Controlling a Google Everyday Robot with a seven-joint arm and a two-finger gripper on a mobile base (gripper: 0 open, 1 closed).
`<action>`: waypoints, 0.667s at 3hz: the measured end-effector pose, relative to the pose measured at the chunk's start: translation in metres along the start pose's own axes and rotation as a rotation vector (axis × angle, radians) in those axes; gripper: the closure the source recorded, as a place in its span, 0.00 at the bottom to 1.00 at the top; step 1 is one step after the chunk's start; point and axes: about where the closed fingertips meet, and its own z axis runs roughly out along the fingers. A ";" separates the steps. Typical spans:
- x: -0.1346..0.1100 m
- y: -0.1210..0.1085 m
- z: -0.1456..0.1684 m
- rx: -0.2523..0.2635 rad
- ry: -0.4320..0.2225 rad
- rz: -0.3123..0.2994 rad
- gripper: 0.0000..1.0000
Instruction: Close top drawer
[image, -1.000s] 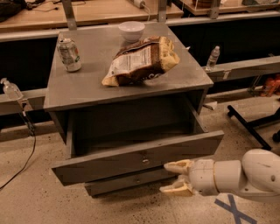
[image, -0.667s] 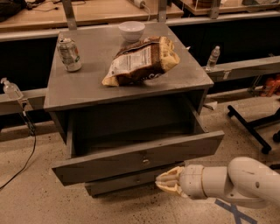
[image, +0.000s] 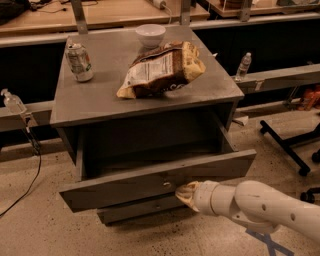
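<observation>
Under the cabinet (image: 100, 100) top, the top drawer (image: 125, 187) stands pulled well out, its front panel facing the floor space. At that panel's lower edge, just right of the knob (image: 166, 184), sits the gripper (image: 183, 193), fingers drawn together, holding nothing. On top lie a chip bag (image: 162, 70), a bowl (image: 150, 35) and a can (image: 80, 62).

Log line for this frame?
task: close top drawer | top drawer: pulled out | tool: at drawer front, beside knob | contact: unclear

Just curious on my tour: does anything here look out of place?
Only the grey wooden top drawer: it juts far out of the cabinet. The robot's hand sits at its front panel near the knob.
</observation>
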 end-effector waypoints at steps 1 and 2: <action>0.000 -0.032 0.022 0.089 0.021 0.023 1.00; -0.011 -0.062 0.037 0.146 -0.016 0.053 1.00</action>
